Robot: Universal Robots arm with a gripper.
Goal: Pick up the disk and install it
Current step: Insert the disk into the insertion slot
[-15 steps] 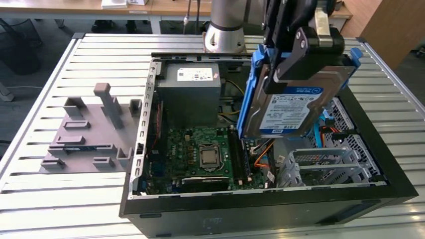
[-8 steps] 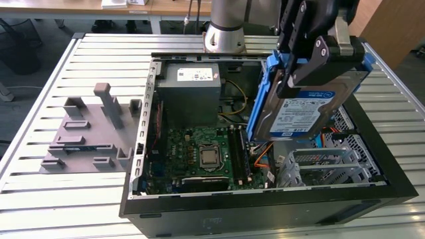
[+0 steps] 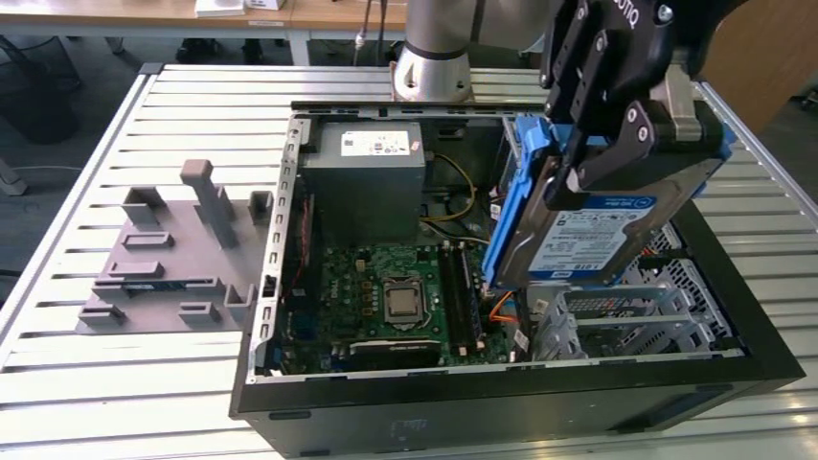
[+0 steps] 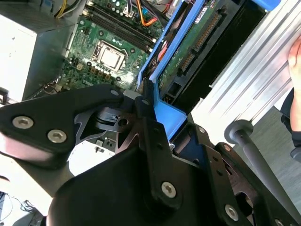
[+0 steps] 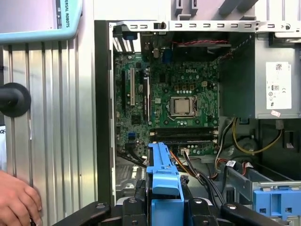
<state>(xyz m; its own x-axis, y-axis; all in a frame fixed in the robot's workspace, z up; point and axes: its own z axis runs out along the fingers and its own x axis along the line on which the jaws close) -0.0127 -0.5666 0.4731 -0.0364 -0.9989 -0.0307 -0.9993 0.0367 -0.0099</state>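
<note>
The disk (image 3: 595, 235), a silver drive with a white-and-blue label and blue plastic rails, hangs tilted on edge above the right side of the open computer case (image 3: 262, 287). My gripper (image 3: 614, 182) is shut on its upper end, one black finger (image 3: 581, 187) pressed against the labelled face. The second wrist view shows the disk's green circuit-board underside (image 4: 188, 47) and its blue rail running into the gripper (image 4: 153, 120). In the first wrist view the blue rail end of the disk (image 5: 163, 176) sits clamped in the gripper (image 5: 164, 207), over the case's lower bay area.
Inside the case lie the motherboard (image 3: 397, 297), a grey power-supply box (image 3: 364, 182) and a metal drive cage (image 3: 639, 316) beneath the disk. A grey fixture (image 3: 167, 259) stands on the slatted table at the exterior view's left. A person's hand (image 5: 16, 202) rests beside the case.
</note>
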